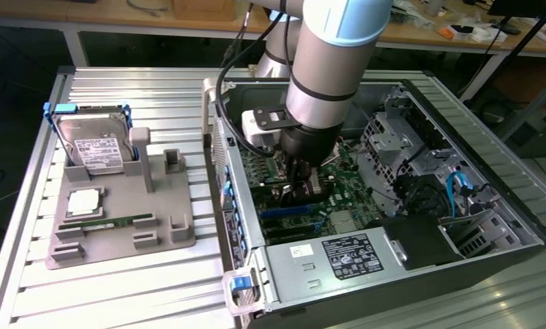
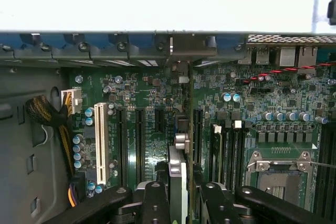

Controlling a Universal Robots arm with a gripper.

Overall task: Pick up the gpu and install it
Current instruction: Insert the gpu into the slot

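Aluminium slat table (image 1: 117, 288) with the open black computer case (image 1: 456, 271) lying on it, and my arm (image 1: 333, 55) reaching straight down inside. The grey tray (image 1: 163, 205) on the exterior view's left carries a hard drive (image 1: 95, 147) with a white label, way too small for me to read. Same story with the sticker on the power supply (image 1: 337, 260): there's print, but I can't make out a word. The green motherboard (image 2: 147, 98) gives me no legible brand either.

From outside, the arm covers most of the gripper (image 1: 302, 179). On the wrist cam the gripper (image 2: 178, 200) is clamped on the gpu (image 2: 177, 174), which sits edge-on between the two black fingers (image 2: 156, 203). It's over the black slots, with the white slot (image 2: 101, 142) off to one side. I can't tell if the card touches a slot.
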